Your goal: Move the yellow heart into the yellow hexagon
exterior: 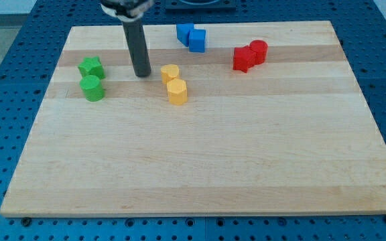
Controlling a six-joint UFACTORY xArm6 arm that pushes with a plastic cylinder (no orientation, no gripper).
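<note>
My tip (141,75) rests just left of the yellow heart (169,72), apart; no hand shows.

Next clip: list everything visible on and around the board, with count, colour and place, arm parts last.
Yellow heart block: one, yellow, upper middle, touching the hexagon.
Yellow hexagon block: one, yellow, just below the heart.
Green star block: one, green, view's left.
Green rounded block: one, green, directly below the star.
Blue blocks: two, blue, top centre, touching; shapes unclear.
Red blocks: two, red, upper right, touching; shapes unclear.
Wooden board: one, light wood, on blue perforated table.
My tip: one dark rod, left of the yellow heart, apart from it.
</note>
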